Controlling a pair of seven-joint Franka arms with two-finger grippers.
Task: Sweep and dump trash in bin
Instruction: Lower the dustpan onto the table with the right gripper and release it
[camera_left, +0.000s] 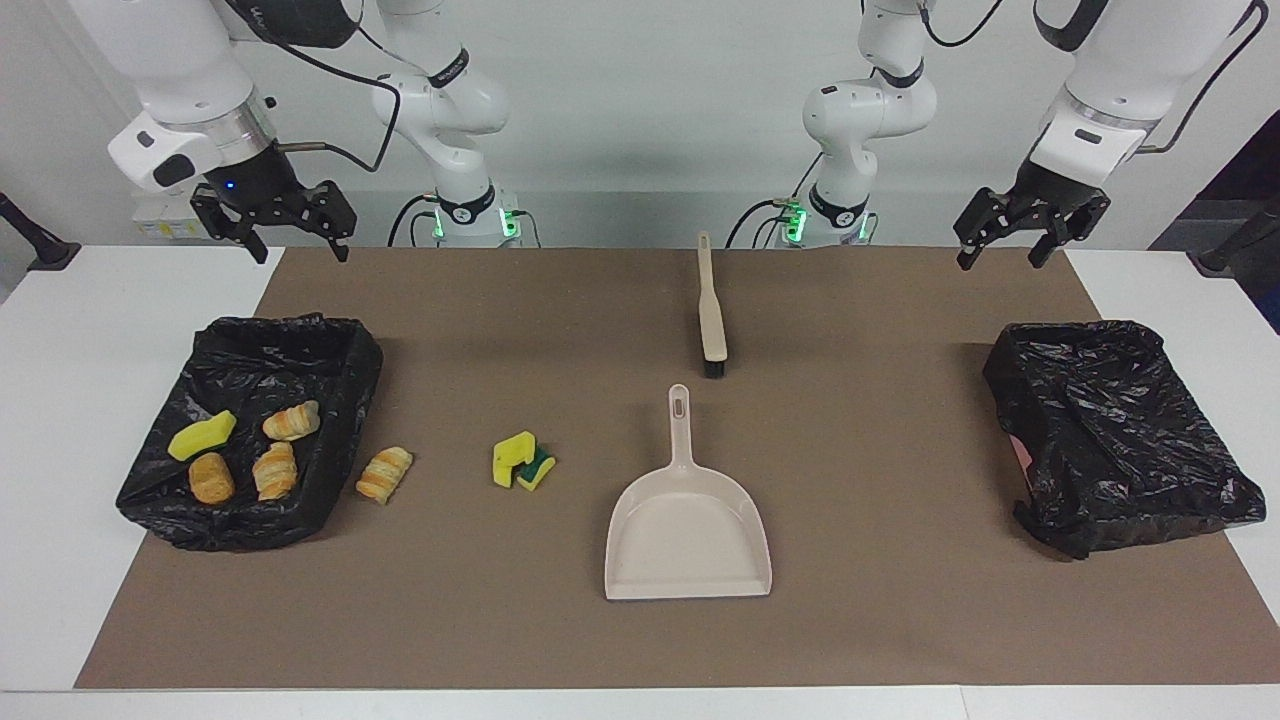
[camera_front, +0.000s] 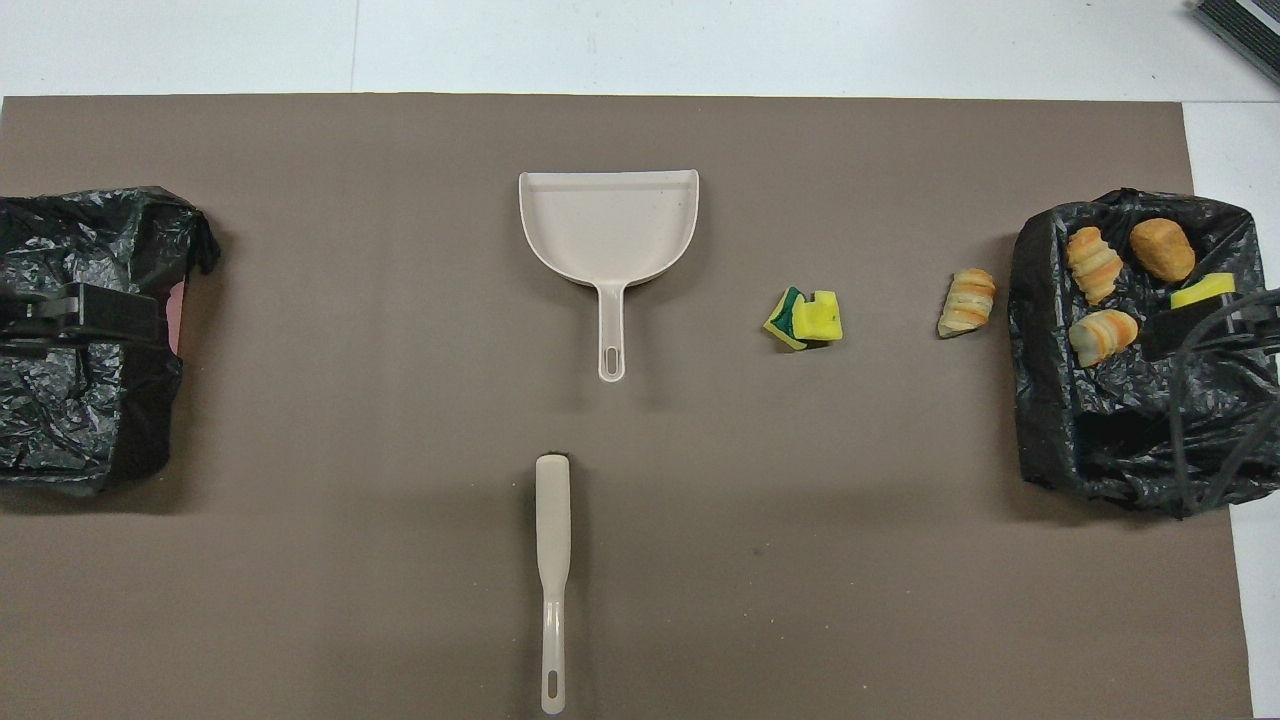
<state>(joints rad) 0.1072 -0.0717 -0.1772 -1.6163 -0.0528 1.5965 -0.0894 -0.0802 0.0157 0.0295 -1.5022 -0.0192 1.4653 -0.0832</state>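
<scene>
A striped croissant (camera_left: 384, 474) (camera_front: 966, 301) and a yellow-and-green sponge (camera_left: 522, 463) (camera_front: 804, 318) lie on the brown mat beside the black-bagged bin (camera_left: 350, 352) (camera_front: 1040, 400) at the right arm's end. In that bin lie a yellow sponge (camera_left: 202, 434), two croissants (camera_left: 291, 421) and a bread piece (camera_left: 211, 478). My right gripper (camera_left: 300, 250) (camera_front: 1200, 328) is open and empty, raised over the bin. My left gripper (camera_left: 1000, 258) (camera_front: 95, 315) is open and empty, raised over the other bin (camera_left: 1110, 430).
The beige dustpan (camera_left: 688, 520) (camera_front: 608, 225) lies mid-mat, handle toward the robots. The beige brush (camera_left: 711, 310) (camera_front: 551, 560) lies nearer the robots, in line with it. The brown mat (camera_left: 900, 600) covers most of the white table.
</scene>
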